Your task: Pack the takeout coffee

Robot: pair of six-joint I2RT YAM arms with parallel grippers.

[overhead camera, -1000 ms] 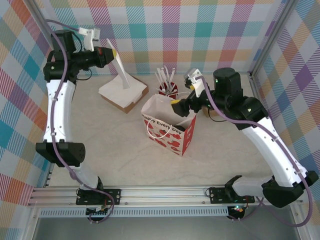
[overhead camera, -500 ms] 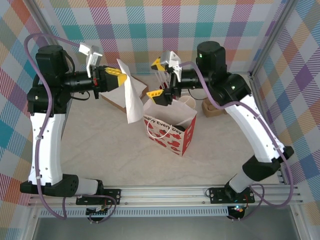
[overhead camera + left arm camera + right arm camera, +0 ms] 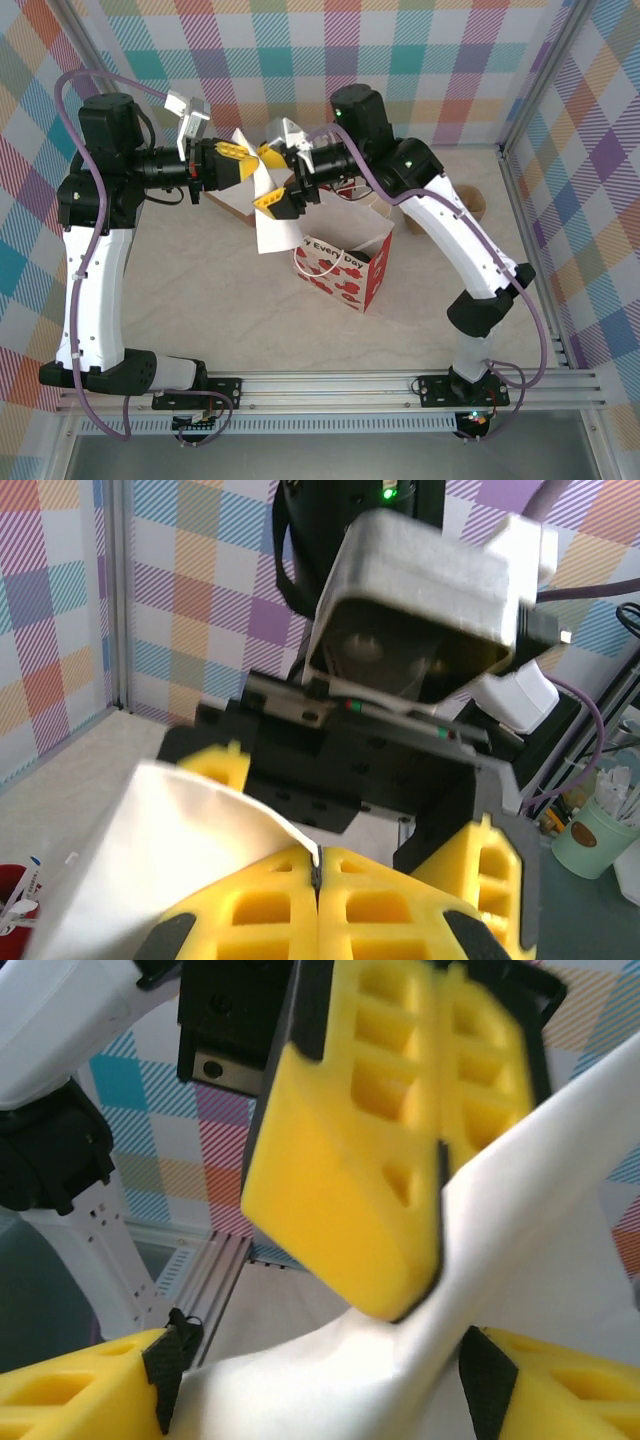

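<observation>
Left gripper (image 3: 248, 160): fingers pressed together, clamped on the top edge of a white sheet (image 3: 272, 225). The left wrist view confirms this, with the two yellow pads meeting and the sheet's corner caught in the seam. The sheet hangs down from the grip, clear of the table (image 3: 200, 290).

Right gripper (image 3: 272, 180): faces the left one at close range. Its jaws stand apart, one above and one below the left fingertips, with the sheet running between them. In the right wrist view its two fingers lie either side of the sheet. Whether the pads already touch the sheet cannot be told.

Bag (image 3: 345, 265): red-and-white, upright and open-topped, on the table just below and to the right of the two grippers. The sheet's lower edge hangs beside its left rim.

Cup (image 3: 598, 838): pale green with a cream rim, upright at the right edge of the left wrist view. It stands past the right arm and well apart from both grippers; neither touches it.
</observation>
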